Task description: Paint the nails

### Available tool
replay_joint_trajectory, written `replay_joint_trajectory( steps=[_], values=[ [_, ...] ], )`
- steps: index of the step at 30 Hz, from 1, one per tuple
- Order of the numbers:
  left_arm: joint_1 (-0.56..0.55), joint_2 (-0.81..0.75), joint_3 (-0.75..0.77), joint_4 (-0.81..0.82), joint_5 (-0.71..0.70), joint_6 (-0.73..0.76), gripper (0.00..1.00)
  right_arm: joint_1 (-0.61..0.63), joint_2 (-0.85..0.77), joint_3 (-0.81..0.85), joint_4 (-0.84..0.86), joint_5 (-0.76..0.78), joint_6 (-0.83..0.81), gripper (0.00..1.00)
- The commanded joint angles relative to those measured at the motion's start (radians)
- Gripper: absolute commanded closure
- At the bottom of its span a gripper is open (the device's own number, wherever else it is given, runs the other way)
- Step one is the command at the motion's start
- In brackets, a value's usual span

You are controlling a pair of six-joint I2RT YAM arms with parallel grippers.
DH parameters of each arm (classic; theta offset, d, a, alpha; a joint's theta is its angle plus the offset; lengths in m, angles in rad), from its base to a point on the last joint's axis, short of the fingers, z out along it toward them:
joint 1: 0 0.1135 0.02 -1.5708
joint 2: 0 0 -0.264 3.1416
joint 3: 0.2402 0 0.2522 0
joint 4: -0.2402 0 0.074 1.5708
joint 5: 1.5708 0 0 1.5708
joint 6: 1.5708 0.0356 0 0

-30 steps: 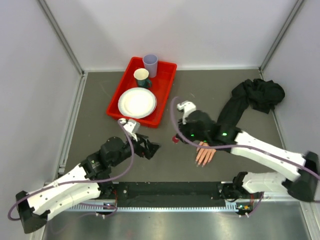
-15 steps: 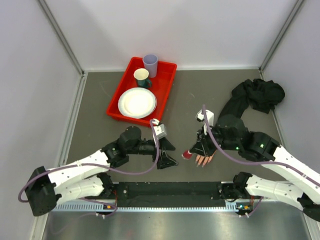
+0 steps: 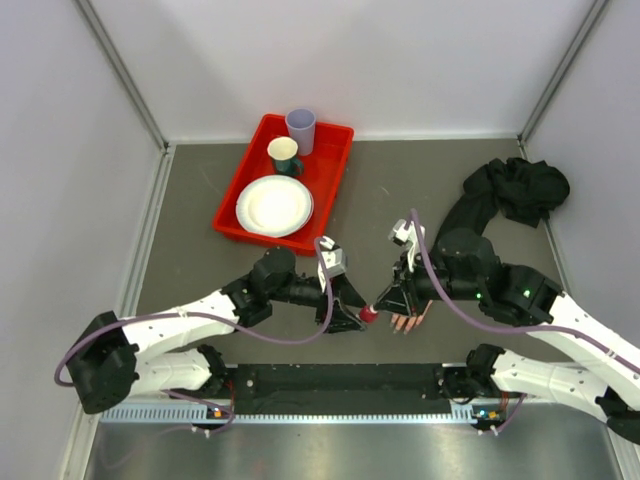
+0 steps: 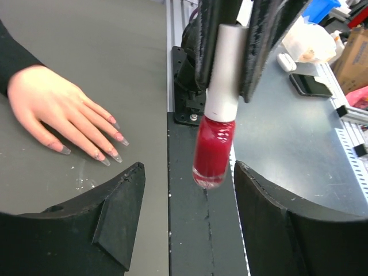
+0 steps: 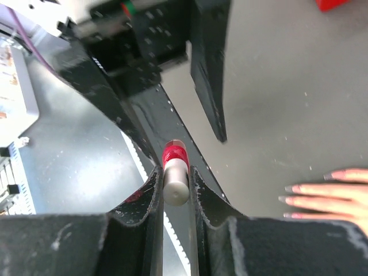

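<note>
The mannequin hand (image 3: 408,321) lies palm down on the grey table, its black sleeve (image 3: 470,215) running back to the right. The nails (image 4: 109,150) are long and pale pink, seen too in the right wrist view as nails (image 5: 290,188). My right gripper (image 3: 385,300) (image 5: 174,171) is shut on the pale cap of a red polish bottle (image 5: 174,154), held in the air left of the fingers. My left gripper (image 3: 352,308) (image 4: 188,168) is open, its jaws standing either side of the bottle (image 4: 214,149) with a gap on both sides.
A red tray (image 3: 335,195) at the back left holds a white plate (image 3: 274,205) and two cups (image 3: 284,152) (image 3: 300,128). A black cloth (image 3: 520,185) is bunched at the back right. A black rail (image 3: 340,385) runs along the near edge.
My left arm has swung right until its jaws flank the bottle, and they have narrowed. The right gripper carried the bottle up and right to beside the fingertips, then stayed there.
</note>
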Motion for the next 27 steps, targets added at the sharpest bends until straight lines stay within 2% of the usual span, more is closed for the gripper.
replay_joint_trajectory(
  steps=[1,9,17,27],
  values=[
    [-0.004,0.01,0.034,0.138,0.073,-0.043,0.34,-0.001,-0.001,0.0,0.095,-0.031,-0.01,1.0],
    [-0.007,0.032,0.049,0.149,0.09,-0.058,0.44,-0.001,0.008,-0.006,0.13,-0.034,-0.036,1.0],
    [-0.009,0.038,0.054,0.14,0.11,-0.052,0.64,-0.001,0.005,-0.015,0.149,-0.015,-0.045,1.0],
    [-0.009,0.017,0.059,0.117,0.093,-0.032,0.82,-0.001,0.006,-0.026,0.152,-0.026,-0.048,1.0]
  ],
)
